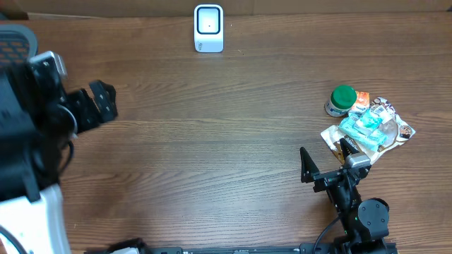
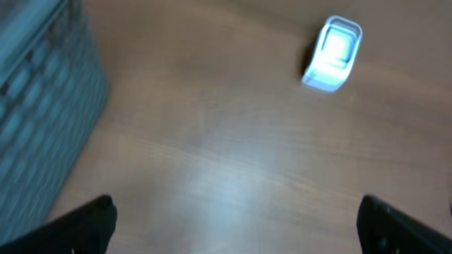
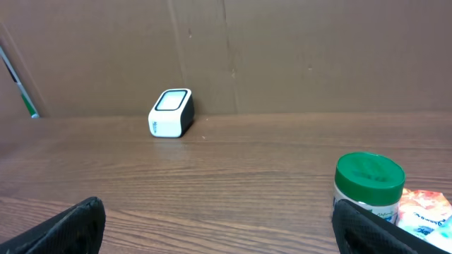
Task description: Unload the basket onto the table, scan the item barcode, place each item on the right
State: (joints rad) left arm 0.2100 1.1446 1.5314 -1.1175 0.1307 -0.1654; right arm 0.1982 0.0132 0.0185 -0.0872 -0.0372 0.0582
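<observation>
Scanner [image 1: 208, 28] at far table [image 1: 212, 141] edge, item pile [image 1: 367, 128] far right, well apart

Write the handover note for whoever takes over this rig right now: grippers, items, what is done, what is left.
Left gripper: open, empty, over the left side of the brown wooden table.
Right gripper: open, empty, at the near-left edge of the packets; I cannot tell if it touches them.
White box-shaped barcode scanner: upright at the far edge, about centre.
Items: green-lidded jar beside a heap of teal, white and orange plastic packets, right side.
Done: nothing picked up, nothing at the scanner.
Left: grasp one item and present its barcode to the scanner window.
</observation>
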